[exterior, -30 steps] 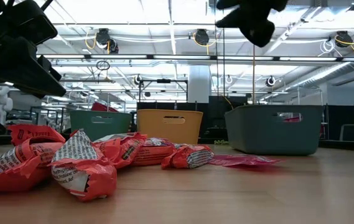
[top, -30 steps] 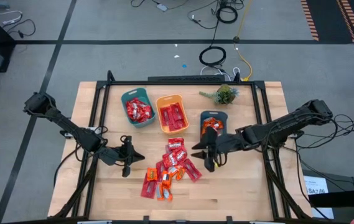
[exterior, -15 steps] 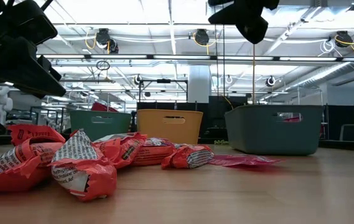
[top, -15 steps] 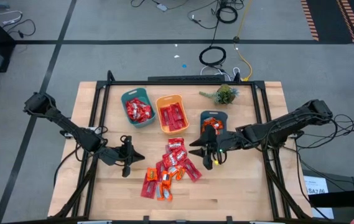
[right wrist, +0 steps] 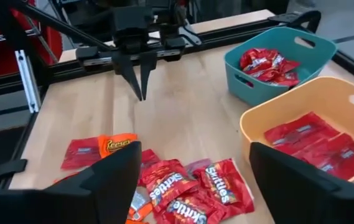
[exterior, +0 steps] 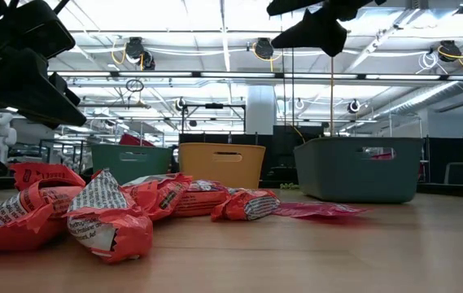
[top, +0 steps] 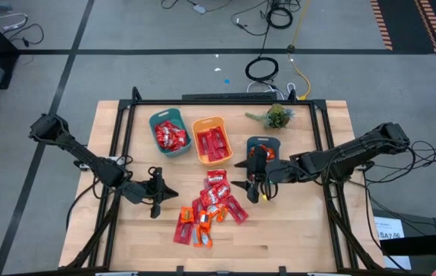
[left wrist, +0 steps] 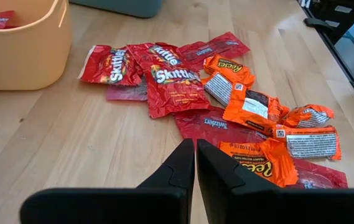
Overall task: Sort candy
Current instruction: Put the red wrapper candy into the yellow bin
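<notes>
Sorting in progress, seen from above and from my two wrists. My right gripper hangs over the table just beside the dark teal bin, fingers spread wide apart and holding nothing; below them lies the loose pile of candy. My left gripper waits near the pile's other side, its fingers pressed together and empty.

Done so far, by my judgement: three bins already hold candy. The teal bin carries red packets, the orange bin carries flat red packets, and the dark teal bin shows orange wrappers inside.

Left to do: a good share remains unsorted on the bare wood between my two grippers. The pile mixes red packets with orange wrappers, some overlapping, a few flat red ones partly underneath. I would place the task somewhere past its middle, with a dozen or so pieces still to lift.
</notes>
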Robot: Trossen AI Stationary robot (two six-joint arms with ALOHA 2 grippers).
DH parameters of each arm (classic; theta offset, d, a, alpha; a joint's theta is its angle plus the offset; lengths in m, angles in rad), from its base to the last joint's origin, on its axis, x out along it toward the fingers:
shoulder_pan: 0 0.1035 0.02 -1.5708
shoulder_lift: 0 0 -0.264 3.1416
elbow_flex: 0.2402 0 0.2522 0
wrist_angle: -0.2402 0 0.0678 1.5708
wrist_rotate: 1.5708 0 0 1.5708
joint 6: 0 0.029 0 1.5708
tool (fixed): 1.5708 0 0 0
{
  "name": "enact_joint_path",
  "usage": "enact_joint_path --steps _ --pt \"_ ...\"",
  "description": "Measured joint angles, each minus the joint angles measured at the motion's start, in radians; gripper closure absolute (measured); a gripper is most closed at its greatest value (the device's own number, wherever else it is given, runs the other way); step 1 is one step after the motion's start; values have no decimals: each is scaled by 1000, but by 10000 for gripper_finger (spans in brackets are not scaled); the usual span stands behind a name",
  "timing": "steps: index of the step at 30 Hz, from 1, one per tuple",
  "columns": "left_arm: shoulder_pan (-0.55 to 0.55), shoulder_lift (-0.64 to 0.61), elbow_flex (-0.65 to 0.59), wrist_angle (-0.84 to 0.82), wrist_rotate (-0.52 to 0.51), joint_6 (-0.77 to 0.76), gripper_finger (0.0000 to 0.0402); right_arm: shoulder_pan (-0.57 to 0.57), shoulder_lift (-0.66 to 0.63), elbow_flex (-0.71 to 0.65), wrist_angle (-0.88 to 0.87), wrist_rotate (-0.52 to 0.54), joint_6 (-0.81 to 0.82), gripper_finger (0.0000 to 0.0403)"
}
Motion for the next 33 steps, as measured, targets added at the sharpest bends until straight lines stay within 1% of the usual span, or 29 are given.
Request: enact_joint_path --steps 5,8,12,16,21,23,26,30,33 --pt "0 0 0 0 0 0 374 2 0 0 -6 -5 61 94" --pt "0 0 0 0 0 0 374 7 7 0 -11 -4 101 96" --pt "0 0 0 0 0 0 374 53 52 11 -66 12 111 102" --pt "0 0 0 -3 0 0 374 104 155 109 -216 58 163 103" --pt "0 0 0 0 0 0 374 152 316 288 -505 45 298 103" --pt "0 0 0 0 0 0 374 170 372 340 -586 19 345 103" --pt "0 0 0 0 0 0 374 203 440 366 -606 -5 442 103" --pt "0 0 0 0 1 0 374 264 515 367 -573 8 537 103" --pt "0 0 0 0 1 0 374 309 567 367 -568 84 636 103"
